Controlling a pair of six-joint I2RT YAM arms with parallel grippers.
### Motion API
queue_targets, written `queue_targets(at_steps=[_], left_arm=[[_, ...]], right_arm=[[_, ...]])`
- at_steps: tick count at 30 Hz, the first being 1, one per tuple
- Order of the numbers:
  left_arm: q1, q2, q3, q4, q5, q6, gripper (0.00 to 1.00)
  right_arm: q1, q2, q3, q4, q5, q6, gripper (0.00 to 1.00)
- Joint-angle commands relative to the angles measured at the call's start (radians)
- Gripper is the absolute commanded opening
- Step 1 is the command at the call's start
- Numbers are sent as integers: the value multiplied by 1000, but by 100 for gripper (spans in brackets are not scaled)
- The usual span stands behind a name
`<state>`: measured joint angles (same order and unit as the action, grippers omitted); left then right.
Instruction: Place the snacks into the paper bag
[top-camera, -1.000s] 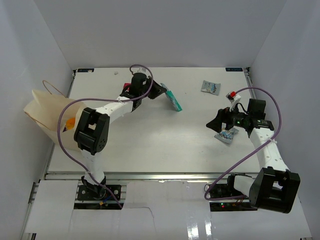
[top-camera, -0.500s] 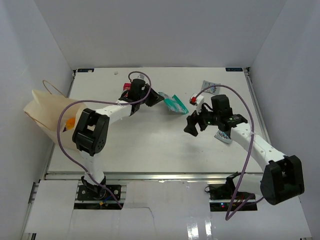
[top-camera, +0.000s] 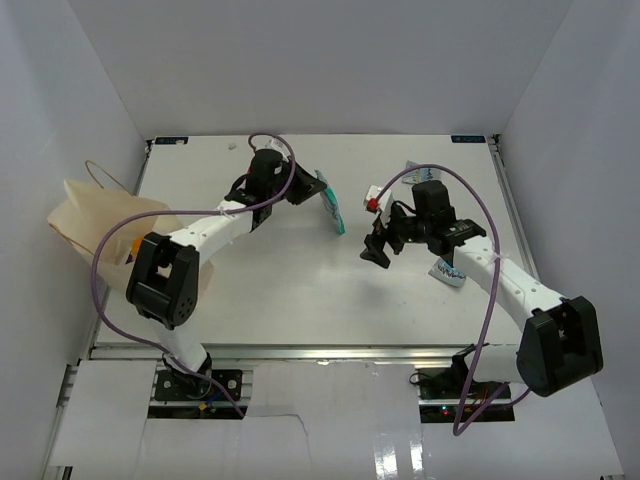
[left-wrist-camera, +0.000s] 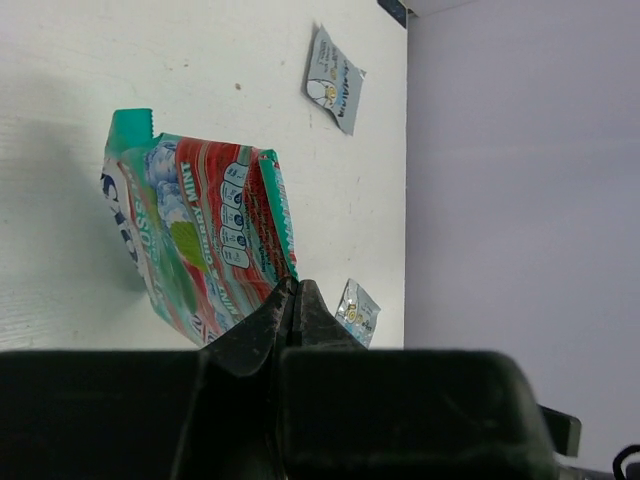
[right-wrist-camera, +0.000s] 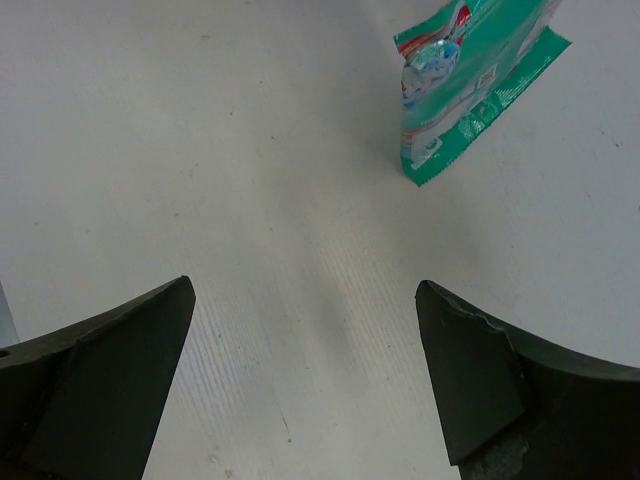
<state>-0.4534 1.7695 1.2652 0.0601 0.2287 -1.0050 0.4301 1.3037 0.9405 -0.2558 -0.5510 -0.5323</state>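
Note:
My left gripper (top-camera: 315, 190) is shut on the edge of the teal-and-white packet (top-camera: 333, 210), which hangs on edge just above the table; in the left wrist view the packet (left-wrist-camera: 200, 235) sits at the closed fingertips (left-wrist-camera: 295, 292). My right gripper (top-camera: 377, 246) is open and empty over bare table, right of that packet (right-wrist-camera: 470, 70). One silver-blue packet (top-camera: 447, 272) lies by the right forearm, another (top-camera: 411, 167) at the back. Both show in the left wrist view (left-wrist-camera: 357, 310) (left-wrist-camera: 333, 80). The paper bag (top-camera: 95, 215) lies at the far left. I cannot pick out the red packet.
White walls close in the table on three sides. The left arm's purple cable loops over the bag's mouth (top-camera: 130, 235). The right arm's cable arcs above the right half of the table (top-camera: 480, 215).
The right arm swung left from the right side toward the table's middle, gripper open. The left gripper turned with the teal packet, which now stands more on edge.

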Motion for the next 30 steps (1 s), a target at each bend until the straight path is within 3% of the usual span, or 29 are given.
queue_targets(at_steps=[1,10,13,21,30], left_arm=[[4,-137,53,0,1,75,0],[22,-361,22,-54,-64,132,0],[22,-465,55,-152,-127,167,0],[24,-723,278,-440,-408,270,0],[24,-775,597,-631,-679,451,0]], right_arm=[[-30,-43,43,-11,-56,-17,97],[-99,-79,72,-26,-170,52,97],[-116,-95,70,-28,-178,58,97],[-146,-107,27,-25,-184,64,97],[-148,-103,12,-20,-194,69,97]])
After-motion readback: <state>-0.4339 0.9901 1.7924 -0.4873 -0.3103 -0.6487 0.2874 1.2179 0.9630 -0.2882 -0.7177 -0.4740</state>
